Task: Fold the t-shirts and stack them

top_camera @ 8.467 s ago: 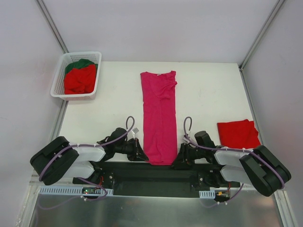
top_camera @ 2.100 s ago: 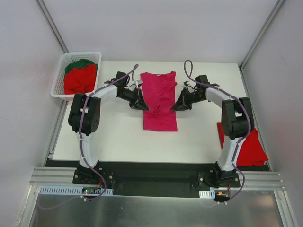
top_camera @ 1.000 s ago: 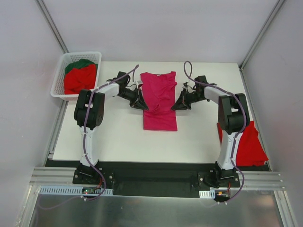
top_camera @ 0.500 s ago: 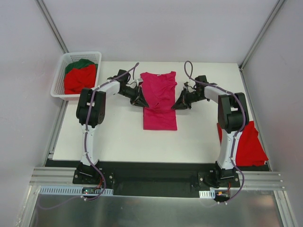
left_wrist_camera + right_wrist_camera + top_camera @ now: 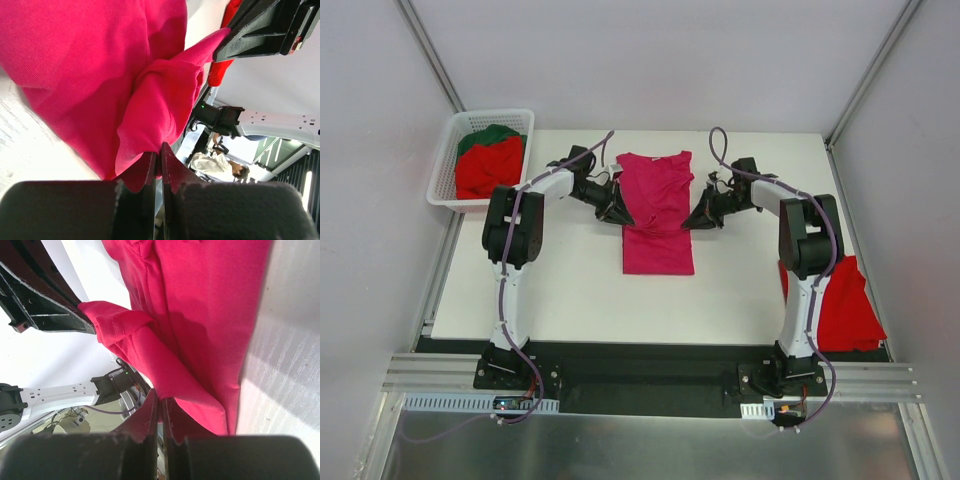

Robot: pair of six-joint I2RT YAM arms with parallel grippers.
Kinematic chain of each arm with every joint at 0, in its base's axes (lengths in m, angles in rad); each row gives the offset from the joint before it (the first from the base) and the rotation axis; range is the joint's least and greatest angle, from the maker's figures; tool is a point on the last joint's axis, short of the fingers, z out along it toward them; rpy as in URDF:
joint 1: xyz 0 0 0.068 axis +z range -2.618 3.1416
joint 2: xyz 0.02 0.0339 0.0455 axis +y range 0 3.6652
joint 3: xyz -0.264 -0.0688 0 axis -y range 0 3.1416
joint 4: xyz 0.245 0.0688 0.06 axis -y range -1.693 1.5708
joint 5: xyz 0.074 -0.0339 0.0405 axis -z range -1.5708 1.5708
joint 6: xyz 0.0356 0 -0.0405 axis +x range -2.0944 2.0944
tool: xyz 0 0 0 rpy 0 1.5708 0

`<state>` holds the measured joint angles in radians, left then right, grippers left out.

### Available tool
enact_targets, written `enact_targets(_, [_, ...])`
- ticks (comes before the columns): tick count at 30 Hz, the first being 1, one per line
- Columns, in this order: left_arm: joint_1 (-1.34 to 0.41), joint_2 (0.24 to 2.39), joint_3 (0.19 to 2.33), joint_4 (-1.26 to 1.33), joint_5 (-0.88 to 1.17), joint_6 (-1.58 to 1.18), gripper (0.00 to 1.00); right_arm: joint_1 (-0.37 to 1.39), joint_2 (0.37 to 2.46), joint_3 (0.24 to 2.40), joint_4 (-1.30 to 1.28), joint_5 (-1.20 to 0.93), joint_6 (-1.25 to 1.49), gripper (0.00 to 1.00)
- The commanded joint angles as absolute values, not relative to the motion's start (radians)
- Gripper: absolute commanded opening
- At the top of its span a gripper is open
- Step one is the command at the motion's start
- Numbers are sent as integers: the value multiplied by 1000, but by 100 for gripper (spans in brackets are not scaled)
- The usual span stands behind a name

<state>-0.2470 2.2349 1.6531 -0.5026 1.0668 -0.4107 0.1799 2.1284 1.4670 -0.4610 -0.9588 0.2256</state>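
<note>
The magenta-pink t-shirt point(image 5: 657, 215) lies in the middle of the table, its near part folded up over its far part. My left gripper point(image 5: 622, 217) is shut on the folded edge's left corner point(image 5: 150, 125). My right gripper point(image 5: 688, 224) is shut on the right corner point(image 5: 165, 375). Both hold the lifted edge low over the shirt. A folded bright red t-shirt point(image 5: 845, 310) lies at the right edge of the table, partly behind my right arm. More red shirts point(image 5: 487, 167) and a dark green one point(image 5: 490, 135) sit in the basket.
The white lattice basket point(image 5: 443, 170) stands at the far left corner. Grey walls close in the table on three sides. Bare white tabletop point(image 5: 570, 290) lies in front of the pink shirt.
Over 8.5 s both grippers carried the pink shirt's near edge from the front of the table up over its far half. In the last second they moved slightly farther back.
</note>
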Motion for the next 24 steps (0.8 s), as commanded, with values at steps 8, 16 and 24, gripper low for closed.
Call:
enact_targets(8, [-235,2250,1694,-534,1089,-377,99,170,2125,1493,-465,-963,232,96])
enact_targets(16, [-236,2183,1658,-538,1075,-368,99,173,2040,1440,-408,-930,253,96])
enact_targets(24, [-236,2135,1678,-540,1058,-382,99,207,2000,1410,-304,-943,313,96])
